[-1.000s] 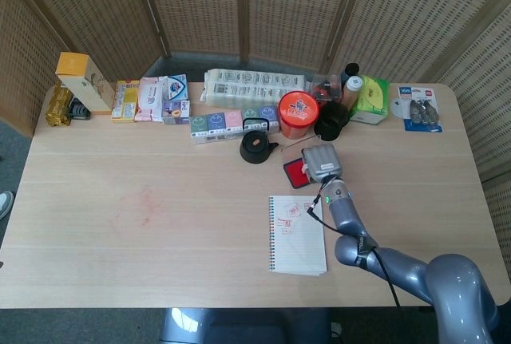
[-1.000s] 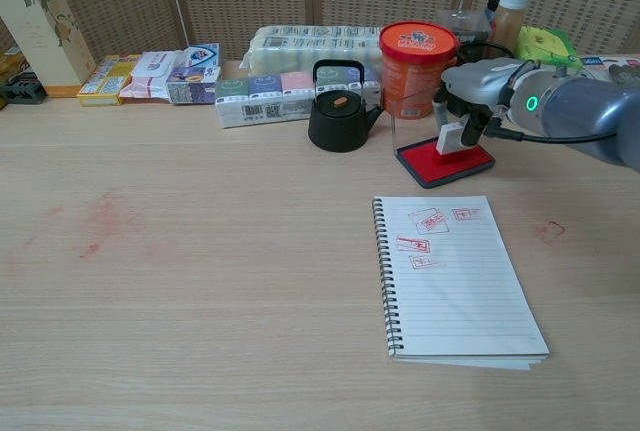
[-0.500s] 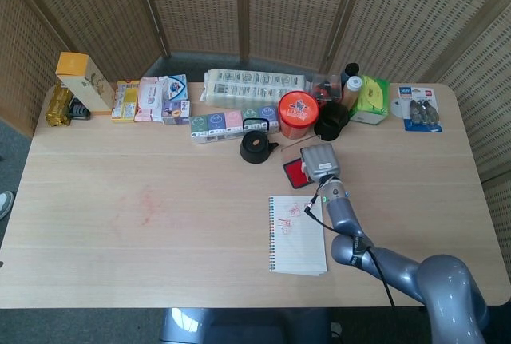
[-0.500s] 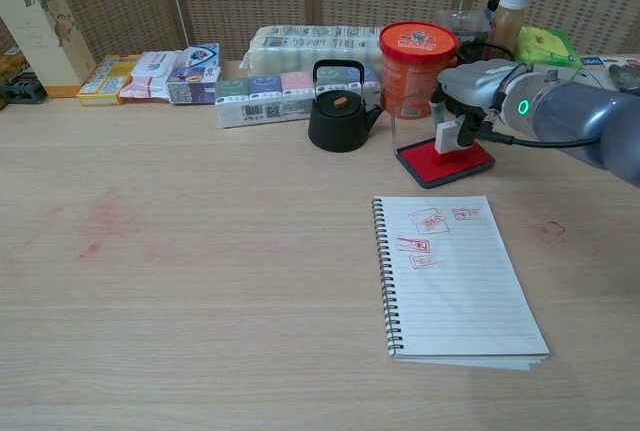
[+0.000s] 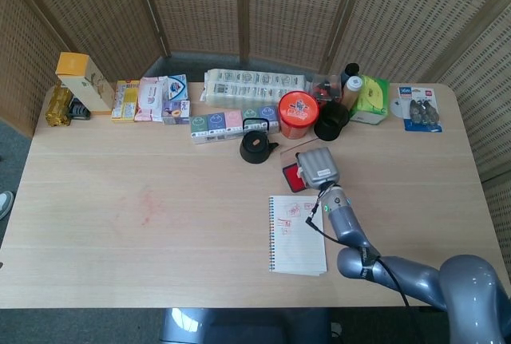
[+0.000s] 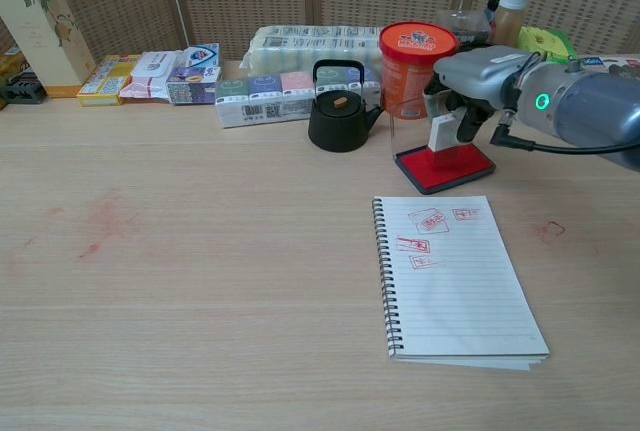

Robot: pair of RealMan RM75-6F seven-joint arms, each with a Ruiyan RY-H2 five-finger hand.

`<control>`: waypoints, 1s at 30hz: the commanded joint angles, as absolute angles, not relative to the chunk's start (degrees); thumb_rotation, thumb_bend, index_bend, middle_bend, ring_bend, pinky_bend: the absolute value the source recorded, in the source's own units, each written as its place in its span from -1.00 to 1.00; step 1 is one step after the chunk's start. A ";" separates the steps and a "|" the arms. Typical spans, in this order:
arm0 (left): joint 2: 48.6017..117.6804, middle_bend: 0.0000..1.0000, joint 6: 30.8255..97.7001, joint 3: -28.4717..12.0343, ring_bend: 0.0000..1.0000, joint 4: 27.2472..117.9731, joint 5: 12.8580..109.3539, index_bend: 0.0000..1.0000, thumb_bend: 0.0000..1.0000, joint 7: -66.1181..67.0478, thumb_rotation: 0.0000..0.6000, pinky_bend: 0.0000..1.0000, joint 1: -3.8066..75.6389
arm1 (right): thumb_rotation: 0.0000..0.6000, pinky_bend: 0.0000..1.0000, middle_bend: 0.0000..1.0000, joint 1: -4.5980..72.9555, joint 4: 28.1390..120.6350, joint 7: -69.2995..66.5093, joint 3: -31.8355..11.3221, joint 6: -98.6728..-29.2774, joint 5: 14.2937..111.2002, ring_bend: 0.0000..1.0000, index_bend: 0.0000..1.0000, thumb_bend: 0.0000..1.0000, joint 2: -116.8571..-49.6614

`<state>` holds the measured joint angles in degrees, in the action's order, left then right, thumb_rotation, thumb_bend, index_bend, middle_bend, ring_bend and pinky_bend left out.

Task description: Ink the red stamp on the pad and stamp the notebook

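The stamp point(image 6: 443, 134) sits in the right robot hand point(image 6: 472, 79), whose fingers are clamped on its pale body, holding it upright with its face pointing down at the pad point(image 6: 443, 167). In the chest view the stamp's foot seems to be just above the red surface rather than pressed in, though contact cannot be ruled out. That upright hold suits both inking and printing, since the face must meet each surface flat. The pad lies open on the table point(image 6: 200, 251), just behind the notebook point(image 6: 455, 281), so the carry between them is short. The notebook's top page already bears several red prints near its upper edge; the lines below are free. A black teapot point(image 6: 337, 111) and an orange canister point(image 6: 417, 63) stand close behind the pad. The left robot hand appears in neither view.
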<state>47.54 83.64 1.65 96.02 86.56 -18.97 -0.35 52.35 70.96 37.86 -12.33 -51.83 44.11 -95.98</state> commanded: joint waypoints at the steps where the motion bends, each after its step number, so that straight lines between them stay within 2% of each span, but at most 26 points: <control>1: 47.49 -1.00 83.94 1.75 -1.00 96.02 86.88 -1.00 -0.94 -19.06 1.00 -0.92 -0.47 | 1.00 1.00 0.89 50.11 82.13 40.92 -10.54 -57.11 47.18 1.00 0.12 -0.05 -89.40; 9: 47.45 -1.00 84.23 1.99 -1.00 95.78 87.63 -1.00 -0.94 -19.44 1.00 -0.92 -0.50 | 1.00 1.00 0.89 47.83 97.96 44.95 -8.76 -63.18 49.66 1.00 0.12 -0.05 -81.64; 16: 47.44 -1.00 84.38 2.14 -1.00 95.73 88.02 -1.00 -0.94 -19.54 1.00 -0.92 -0.50 | 1.00 1.00 0.89 45.61 106.42 47.69 -5.60 -67.07 52.07 1.00 0.12 -0.04 -78.64; 22: 47.44 -1.00 84.82 2.31 -1.00 95.82 88.40 -1.00 -0.94 -19.43 1.00 -0.92 -0.68 | 1.00 1.00 0.89 43.76 108.89 48.20 -2.31 -68.42 55.32 1.00 0.12 -0.04 -78.49; 30: 47.66 -1.00 85.08 2.50 -1.00 95.96 88.65 -1.00 -0.94 -18.74 1.00 -0.92 -0.82 | 1.00 1.00 0.89 41.67 106.05 47.44 1.95 -67.74 60.44 1.00 0.12 -0.04 -80.14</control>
<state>47.65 85.07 2.50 95.96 88.65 -18.74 -0.82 42.12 106.68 47.66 1.37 -67.96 59.87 -79.71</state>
